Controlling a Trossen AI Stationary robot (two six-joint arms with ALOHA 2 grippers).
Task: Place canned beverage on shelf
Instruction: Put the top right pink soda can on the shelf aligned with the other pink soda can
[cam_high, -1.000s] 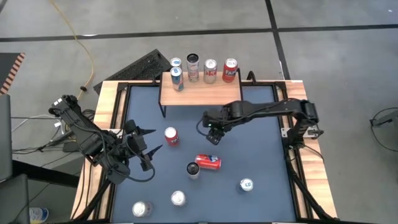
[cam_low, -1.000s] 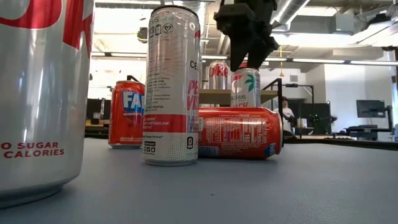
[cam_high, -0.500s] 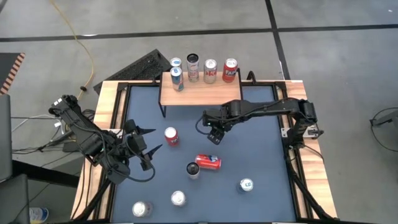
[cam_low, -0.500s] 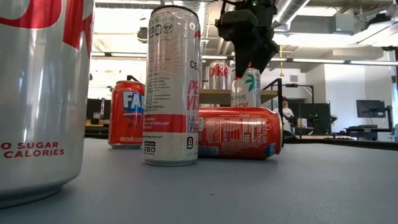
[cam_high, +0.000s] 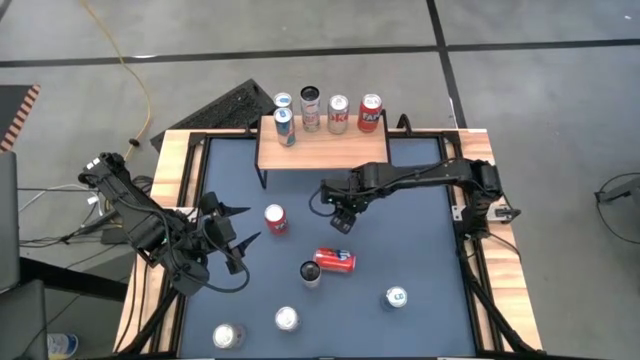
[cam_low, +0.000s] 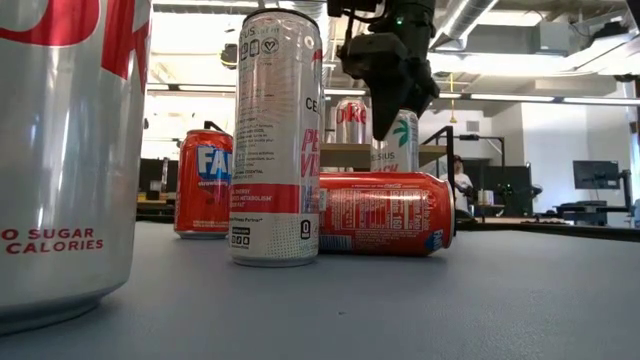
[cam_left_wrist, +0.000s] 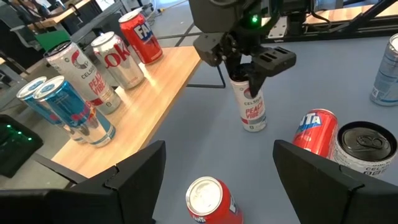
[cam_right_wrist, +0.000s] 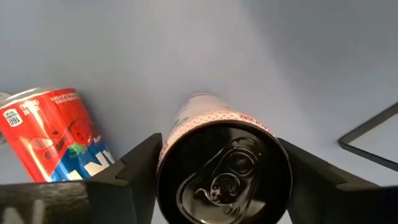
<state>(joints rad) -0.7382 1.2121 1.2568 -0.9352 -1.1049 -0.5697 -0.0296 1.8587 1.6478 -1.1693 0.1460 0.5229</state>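
Blue table (cam_high: 420, 240): right gripper (cam_high: 343, 218) is hanging open w/ fingers around upright Celsius can (cam_left_wrist: 252, 107), not gripping.

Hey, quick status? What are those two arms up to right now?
Right gripper open, straddling a slim white can top on the mat. Left gripper open, idle at the left. Shelf holds five cans at the back, front free.
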